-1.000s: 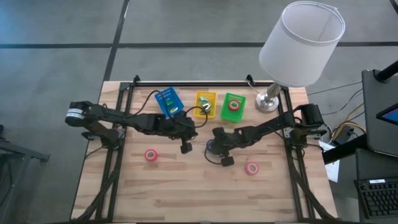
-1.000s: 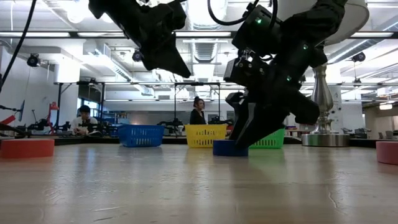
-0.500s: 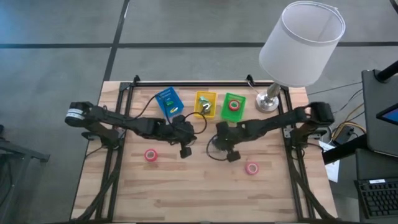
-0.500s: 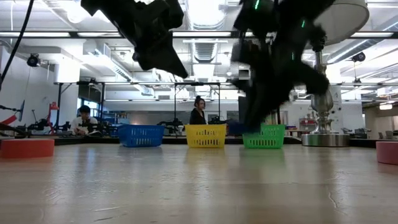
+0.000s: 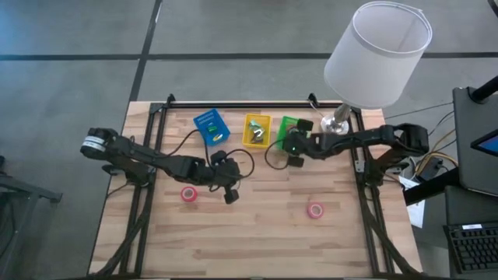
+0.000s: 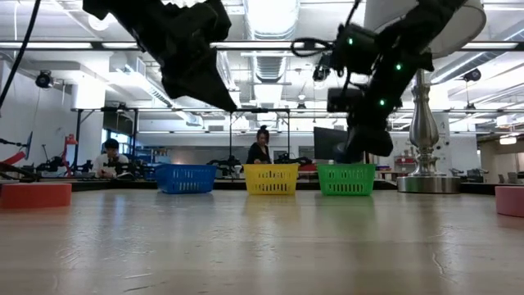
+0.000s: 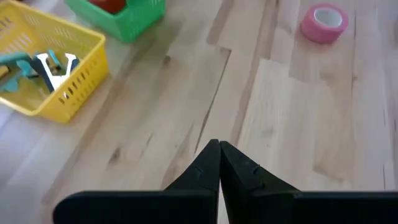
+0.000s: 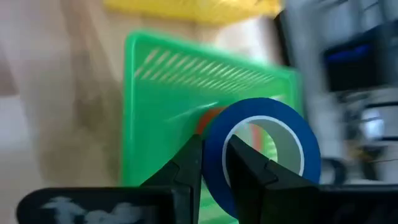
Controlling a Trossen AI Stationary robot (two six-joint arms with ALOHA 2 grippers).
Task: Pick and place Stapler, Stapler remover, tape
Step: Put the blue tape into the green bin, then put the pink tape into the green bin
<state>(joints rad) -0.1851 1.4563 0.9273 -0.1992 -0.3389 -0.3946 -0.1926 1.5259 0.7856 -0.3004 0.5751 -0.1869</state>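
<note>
My right gripper [image 5: 294, 145] [image 8: 214, 143] is shut on a blue tape roll [image 8: 264, 146] and hangs above the green bin [image 5: 289, 127] [image 8: 161, 106]. A red roll [image 7: 106, 5] lies in that bin. My left gripper [image 5: 228, 191] [image 7: 218, 147] is shut on nothing and hovers over bare wood at the table's middle. Two pink tape rolls lie flat on the table: one [image 5: 187, 194] to the left gripper's left, the other [image 5: 315, 210] [image 7: 324, 22] toward the near right. The yellow bin [image 5: 257, 129] holds a teal and white tool [image 7: 53, 65]. My right gripper pinches the blue roll's wall [image 8: 216, 163], one finger [image 8: 245, 165] inside the centre hole and one finger [image 8: 186, 168] outside. The fingers slant down from above. The roll is lifted clear and stands on edge over the green bin.
The blue [image 5: 209, 127], yellow and green bins stand in a row along the far edge. A lamp with a metal base [image 5: 336, 128] and a white shade [image 5: 377, 54] sits at the far right corner, close to the right arm. People sit in the room beyond the table [image 6: 262, 147].
My right gripper has lifted the blue roll off the table's middle and carried it up and toward the far edge, until it is over the green bin. My left arm has drifted a little toward the near edge, fingers still shut.
</note>
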